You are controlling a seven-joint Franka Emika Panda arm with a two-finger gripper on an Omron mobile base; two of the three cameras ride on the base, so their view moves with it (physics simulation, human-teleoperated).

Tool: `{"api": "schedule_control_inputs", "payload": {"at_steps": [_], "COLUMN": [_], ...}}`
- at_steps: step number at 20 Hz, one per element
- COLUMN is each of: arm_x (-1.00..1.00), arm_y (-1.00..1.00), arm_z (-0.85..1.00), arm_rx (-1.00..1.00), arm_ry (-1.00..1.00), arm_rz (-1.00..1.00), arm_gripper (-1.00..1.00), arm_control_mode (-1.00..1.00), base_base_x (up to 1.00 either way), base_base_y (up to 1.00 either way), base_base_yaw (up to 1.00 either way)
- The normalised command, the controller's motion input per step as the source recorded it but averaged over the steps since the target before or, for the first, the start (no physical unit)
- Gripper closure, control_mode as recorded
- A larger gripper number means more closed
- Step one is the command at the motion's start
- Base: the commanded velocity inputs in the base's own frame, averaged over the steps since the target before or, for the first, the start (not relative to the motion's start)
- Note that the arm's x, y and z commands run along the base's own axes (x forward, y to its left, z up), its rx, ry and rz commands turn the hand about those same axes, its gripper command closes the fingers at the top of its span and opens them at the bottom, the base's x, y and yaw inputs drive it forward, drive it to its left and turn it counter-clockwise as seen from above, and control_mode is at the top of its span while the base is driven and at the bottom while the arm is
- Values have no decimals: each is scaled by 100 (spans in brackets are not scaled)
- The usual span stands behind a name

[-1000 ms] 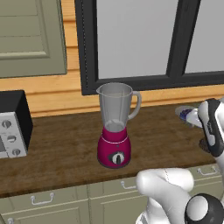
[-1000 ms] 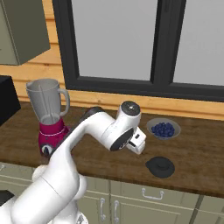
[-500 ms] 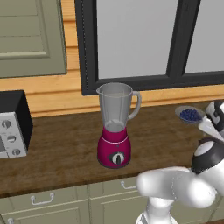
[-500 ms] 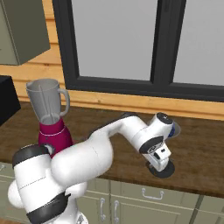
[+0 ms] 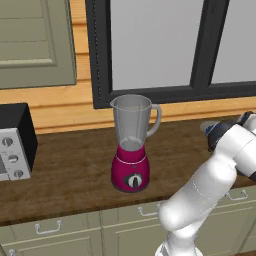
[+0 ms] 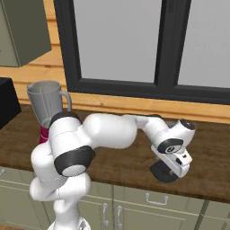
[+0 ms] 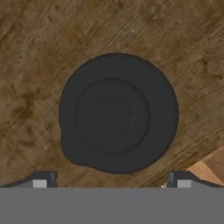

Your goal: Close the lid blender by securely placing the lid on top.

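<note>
Left base view: blender (image 5: 132, 147), magenta rounded base with a black dial, clear grey jar with handle at 3 o'clock and spout at 9 o'clock, mouth uncovered. It stands on the brown wooden counter (image 5: 70, 175), below the dark-framed window (image 5: 165, 45). At 9 o'clock from it, a black-and-silver appliance (image 5: 14, 142) with knobs. No readable writing.

Right base view: lid (image 6: 164, 172), dark round cap, flat on the counter near its front edge, at 3 o'clock and well apart from the blender. The gripper (image 6: 173, 173) hangs right over it.

Hand view: lid seen from above, concentric raised rings, small lip at 7 o'clock, unmarked. Fingertips (image 7: 41, 179) stand spread fully wide at the lid's two sides, holding nothing.
</note>
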Motion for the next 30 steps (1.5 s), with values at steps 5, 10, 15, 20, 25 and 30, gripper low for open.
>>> {"api": "schedule_control_inputs", "payload": {"at_steps": [5,10,15,20,25,30], "arm_x": [44,2,1,-2,-54,-47], "arm_y": [-2,12,6,17,64,61], "arm_z": [-34,-35,-22,-42,-97,-100], "arm_rx": [0,0,0,-2,-8,-7], "arm_ry": [3,0,0,0,-1,0], "arm_rz": [0,0,-3,-5,-5,-8], "arm_gripper": [-100,-100,-100,-100,-100,100], "arm_control_mode": [-100,-100,-100,-100,-100,-100], "base_base_x": [0,0,0,0,0,0], "base_base_y": [0,0,0,0,0,0], "base_base_yaw": [0,0,0,0,0,0]}}
